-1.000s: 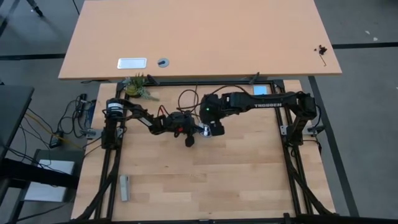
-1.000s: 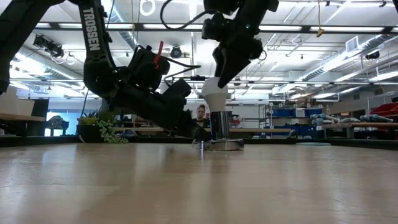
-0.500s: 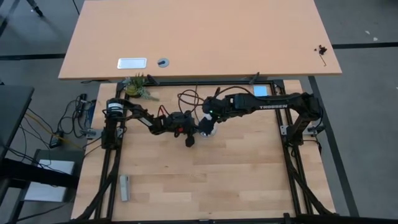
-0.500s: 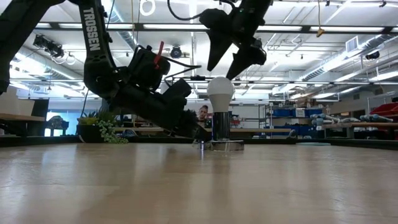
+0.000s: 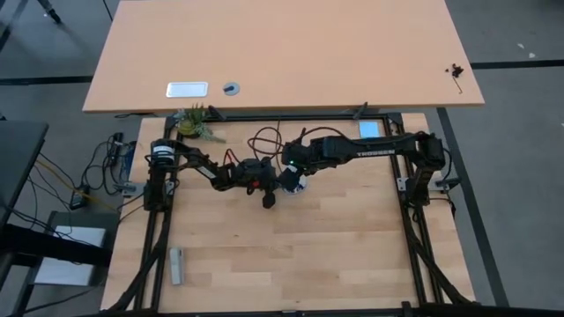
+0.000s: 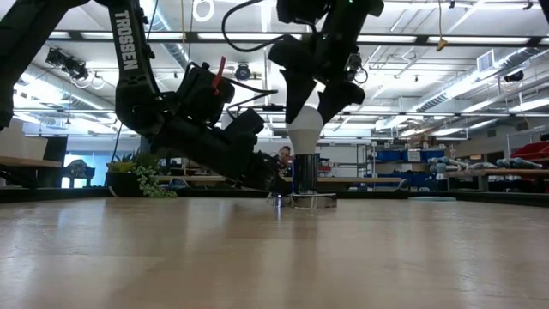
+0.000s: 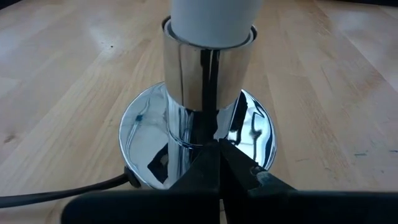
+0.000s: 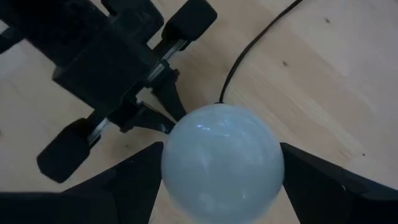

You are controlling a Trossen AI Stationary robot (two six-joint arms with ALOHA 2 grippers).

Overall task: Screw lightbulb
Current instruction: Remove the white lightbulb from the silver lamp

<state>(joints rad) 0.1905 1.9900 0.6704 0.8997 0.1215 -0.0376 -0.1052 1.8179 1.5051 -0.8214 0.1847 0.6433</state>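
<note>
- I am seeing the bulb standing upright in the socket, its pale base already inside the chrome collar, near the middle of the counter.
- I am holding the right claw over the bulb from above, its fingers flanking the globe on both sides; they appear to be pinching it.
- I am bracing with the left claw, pressed together low at the socket's foot.
- I am judging insertion done; how far it is threaded is hidden, so turning probably remains, then release.
</note>
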